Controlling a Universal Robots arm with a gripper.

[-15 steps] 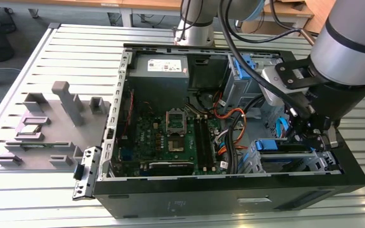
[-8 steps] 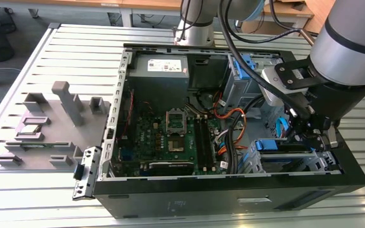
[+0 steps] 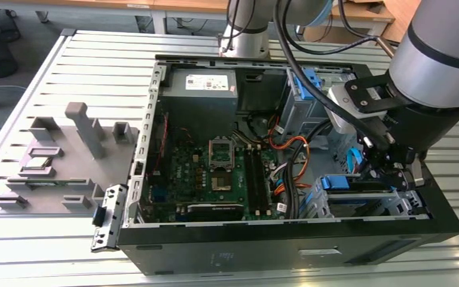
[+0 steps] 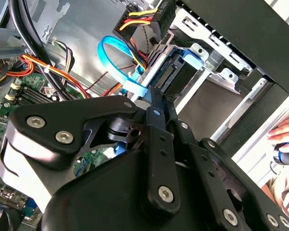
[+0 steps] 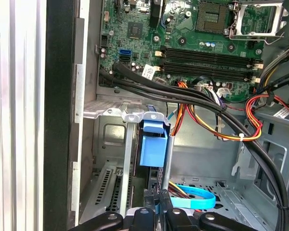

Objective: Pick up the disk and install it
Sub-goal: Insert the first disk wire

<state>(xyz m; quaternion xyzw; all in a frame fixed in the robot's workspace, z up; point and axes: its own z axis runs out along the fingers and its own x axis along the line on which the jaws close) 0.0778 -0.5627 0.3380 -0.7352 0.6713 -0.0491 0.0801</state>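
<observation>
In the lower right of the exterior view, the gripper reaches down into the open computer case. In the first wrist view its fingers are drawn close together and clamp the near edge of the disk. The disk stands on edge between the metal rails of the drive cage, partly inside it, with its blue frame facing the camera. No label on the disk can be seen from here.

Just beside the gripper a light blue flat cable loops across the case floor. Past the cage, thick black cables and a bundle of red, yellow and orange wires run close by the disk's far end. One black cable carries a small white sticker whose print cannot be made out.

Beyond them lies the green motherboard with its long memory slots. At the case's far end sits the power supply; its white label is not legible.

A grey fixture stands on the slatted table at the exterior view's left. In the second wrist view a person's hand rests outside the case wall.
</observation>
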